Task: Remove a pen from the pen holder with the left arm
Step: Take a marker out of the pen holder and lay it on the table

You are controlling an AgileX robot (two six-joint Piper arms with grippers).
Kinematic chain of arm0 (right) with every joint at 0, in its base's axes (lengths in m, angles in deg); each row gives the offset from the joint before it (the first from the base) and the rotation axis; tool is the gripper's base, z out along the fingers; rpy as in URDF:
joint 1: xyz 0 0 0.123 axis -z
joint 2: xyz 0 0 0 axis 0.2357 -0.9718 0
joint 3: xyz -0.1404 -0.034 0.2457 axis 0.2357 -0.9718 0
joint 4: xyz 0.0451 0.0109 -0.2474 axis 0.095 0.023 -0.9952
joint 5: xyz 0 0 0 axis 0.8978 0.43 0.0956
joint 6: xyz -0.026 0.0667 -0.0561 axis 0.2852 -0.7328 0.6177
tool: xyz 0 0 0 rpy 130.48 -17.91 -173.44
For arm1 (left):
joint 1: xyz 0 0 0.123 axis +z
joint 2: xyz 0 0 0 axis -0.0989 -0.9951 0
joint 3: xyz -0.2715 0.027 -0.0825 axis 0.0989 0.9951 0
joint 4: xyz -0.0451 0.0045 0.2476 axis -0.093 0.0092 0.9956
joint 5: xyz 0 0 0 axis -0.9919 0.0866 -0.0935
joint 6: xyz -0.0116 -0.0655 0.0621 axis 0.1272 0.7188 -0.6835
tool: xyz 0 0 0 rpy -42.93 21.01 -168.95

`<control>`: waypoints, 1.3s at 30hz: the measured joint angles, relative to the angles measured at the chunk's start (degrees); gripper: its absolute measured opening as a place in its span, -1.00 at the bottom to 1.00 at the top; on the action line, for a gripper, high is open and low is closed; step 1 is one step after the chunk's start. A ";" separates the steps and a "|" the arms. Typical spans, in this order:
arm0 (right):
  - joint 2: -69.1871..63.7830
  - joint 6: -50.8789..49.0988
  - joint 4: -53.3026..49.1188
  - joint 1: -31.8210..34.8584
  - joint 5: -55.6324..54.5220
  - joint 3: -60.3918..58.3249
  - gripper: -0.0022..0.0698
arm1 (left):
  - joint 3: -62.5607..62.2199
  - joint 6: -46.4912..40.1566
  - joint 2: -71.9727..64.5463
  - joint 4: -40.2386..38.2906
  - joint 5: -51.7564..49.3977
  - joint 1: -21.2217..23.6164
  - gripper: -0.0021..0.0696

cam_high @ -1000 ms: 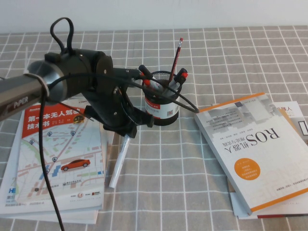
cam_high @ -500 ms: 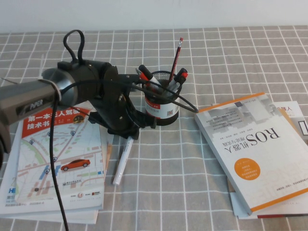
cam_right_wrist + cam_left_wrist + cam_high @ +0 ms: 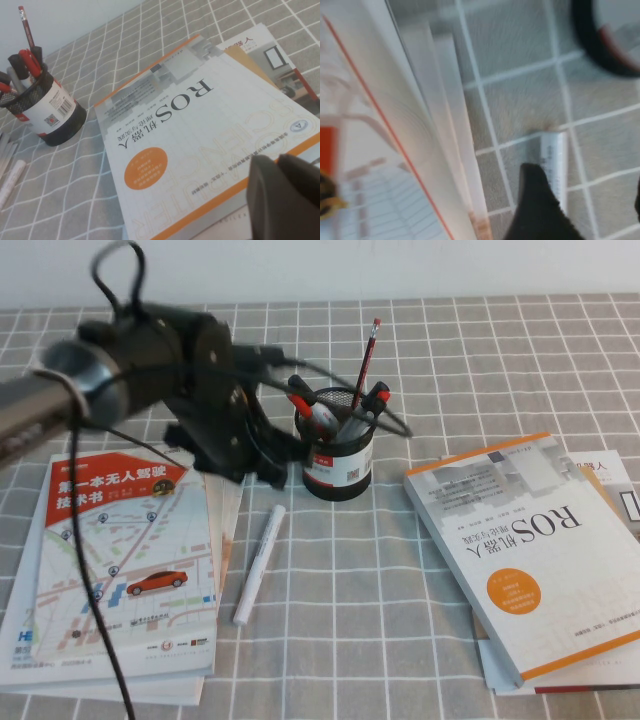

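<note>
– Is the pen out, then?

– It is. The white pen lies flat on the checked cloth, just beside the edge of the map-cover book, clear of the pen holder on the robot's left side of it. The other pens and the red pencil stand in the mesh.

– And the left gripper?

– Hanging above the pen's far end, close by the holder. Its fingers stand wide and hold nothing; from the wrist camera one black fingertip shows in front of the pen and the other sits at the picture's edge, well apart from it.

– Why put it there?

– My guess is it's the nearest bare strip of cloth between book and holder, so the pen lies flat without rolling onto anything.

– What changed in the last second?

– A second back the pen was clamped and sloping down from the jaws, tip on the cloth. Half a second back it was lower, nearly laid down. Now it's free, and the arm has lifted and drawn back.

– The right gripper?

– Parked short of the ROS book, fingers pressed together, empty. I'd call the job all but done
</note>
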 joint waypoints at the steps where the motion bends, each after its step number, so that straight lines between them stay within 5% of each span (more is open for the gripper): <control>1: 0.00 0.00 0.00 0.00 0.00 0.00 -0.97 | -0.35 -0.32 1.90 0.48 -0.25 0.00 0.02; 8: 0.00 0.00 0.00 0.00 0.00 0.00 -0.97 | 0.45 -1.73 20.49 6.06 -0.79 0.00 -0.76; 11: 0.00 0.00 0.00 0.00 0.04 0.00 -0.97 | 5.04 -1.73 29.91 7.27 -0.07 0.00 -0.89; 25: 0.00 0.00 0.00 0.00 0.04 0.00 -0.97 | 46.73 3.49 73.85 5.77 10.18 0.00 -0.94; 31: 0.00 0.00 0.00 0.00 0.04 0.00 -0.97 | 52.42 4.27 85.29 5.54 2.24 0.00 -0.95; 39: 0.00 0.00 0.00 0.00 0.04 0.00 -0.97 | 57.56 4.97 90.46 15.27 -0.28 0.00 -0.95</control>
